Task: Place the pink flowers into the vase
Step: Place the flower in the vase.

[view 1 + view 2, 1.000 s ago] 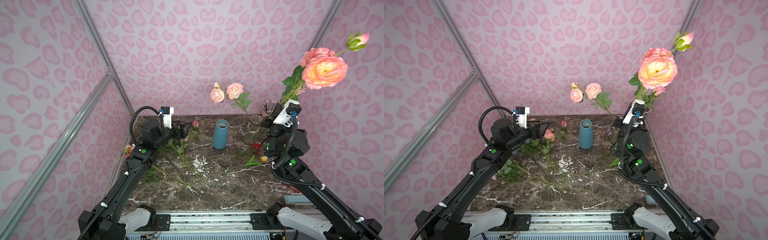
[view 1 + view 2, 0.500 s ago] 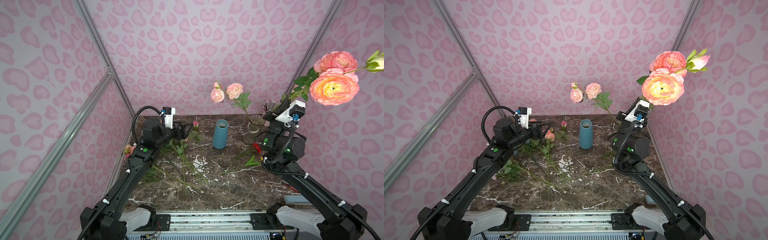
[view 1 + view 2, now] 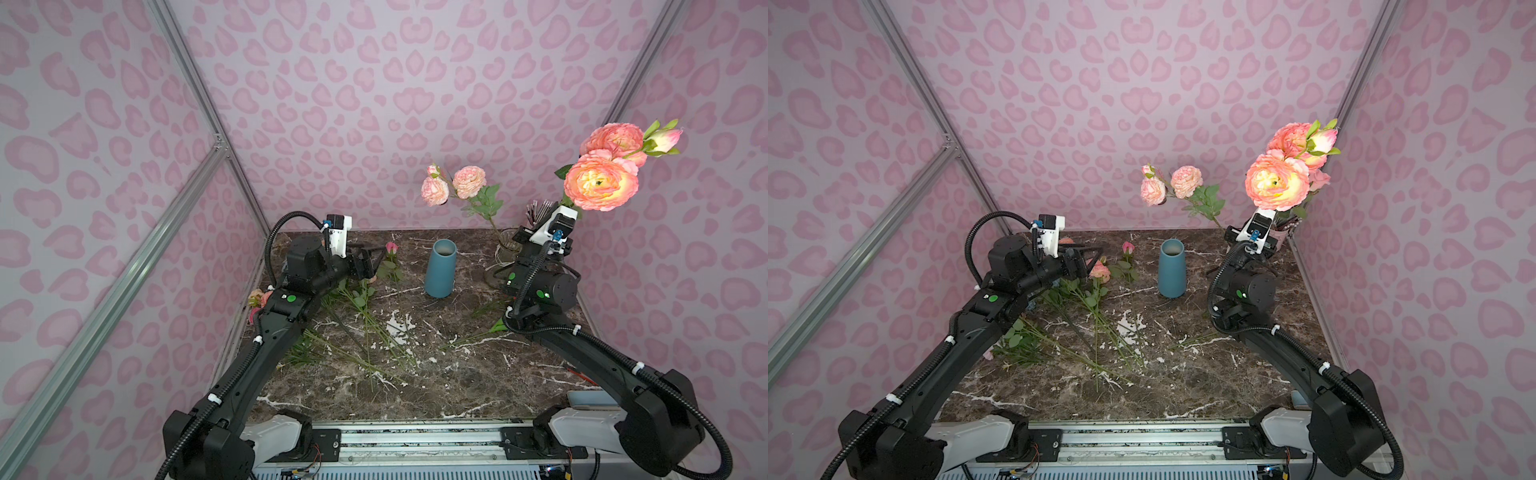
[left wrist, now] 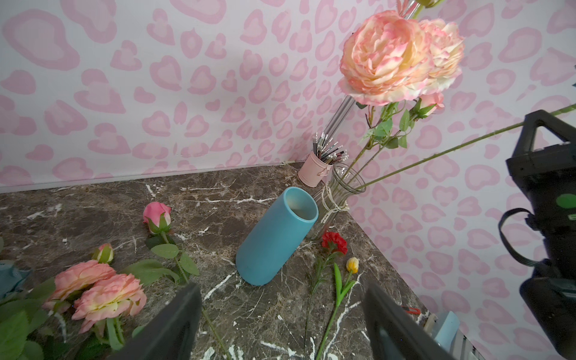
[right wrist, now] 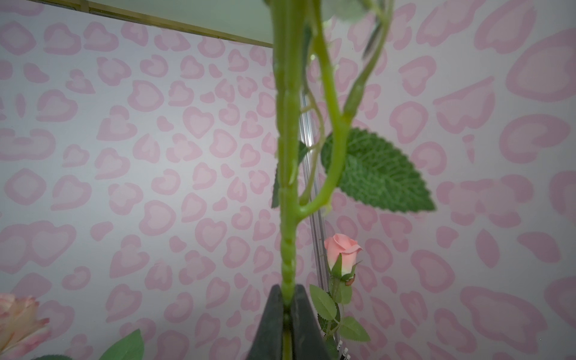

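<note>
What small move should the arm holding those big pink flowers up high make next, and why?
Probably lower the right end effector, sliding the held stem deeper. It is shut on that stem, whose lower end seems to sit at the mouth of the glass vase, where a pink spray already stands, while the held blooms hang high above.
</note>
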{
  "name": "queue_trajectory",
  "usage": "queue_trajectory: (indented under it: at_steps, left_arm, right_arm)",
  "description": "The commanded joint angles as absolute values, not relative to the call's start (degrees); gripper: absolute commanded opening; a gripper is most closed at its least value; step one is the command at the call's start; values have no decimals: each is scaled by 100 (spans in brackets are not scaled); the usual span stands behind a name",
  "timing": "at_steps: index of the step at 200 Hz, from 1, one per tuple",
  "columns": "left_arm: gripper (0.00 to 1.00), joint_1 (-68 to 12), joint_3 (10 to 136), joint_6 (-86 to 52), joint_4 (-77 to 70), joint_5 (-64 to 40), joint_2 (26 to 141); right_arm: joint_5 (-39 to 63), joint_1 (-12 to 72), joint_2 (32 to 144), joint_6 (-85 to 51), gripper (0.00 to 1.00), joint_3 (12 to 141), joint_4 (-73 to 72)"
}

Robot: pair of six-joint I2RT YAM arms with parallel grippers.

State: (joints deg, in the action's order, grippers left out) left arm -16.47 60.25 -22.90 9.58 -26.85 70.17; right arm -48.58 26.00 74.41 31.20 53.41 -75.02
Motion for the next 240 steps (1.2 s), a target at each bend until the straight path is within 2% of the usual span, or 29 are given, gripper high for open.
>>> queue_trajectory:
  at_steps: [1,31,91,163,240]
  left_arm:
    - [84,-1642,6047,-2286,707,-2817,7057]
    - [84,-1642,6028,-2296,669,-2874,7058]
    - [84,-1636,6090,-2259,937,-2351,7113]
    - [84,-1638,6077,-2274,924,-2408,7128]
    - [84,-1640,6146,-2285,1090,-2297,7248]
  right_arm:
    - [-4924,2443,7585,2760,0,5300,-7679]
    - [-4829,2160,7778,2089,0,5333,-7056]
    - [-4505,1820,8226,1003,0,5629,-5631]
    - [-4236,1566,8841,309,0,5856,-4928]
    - [-3671,1218,9430,-667,1,6862,-3016]
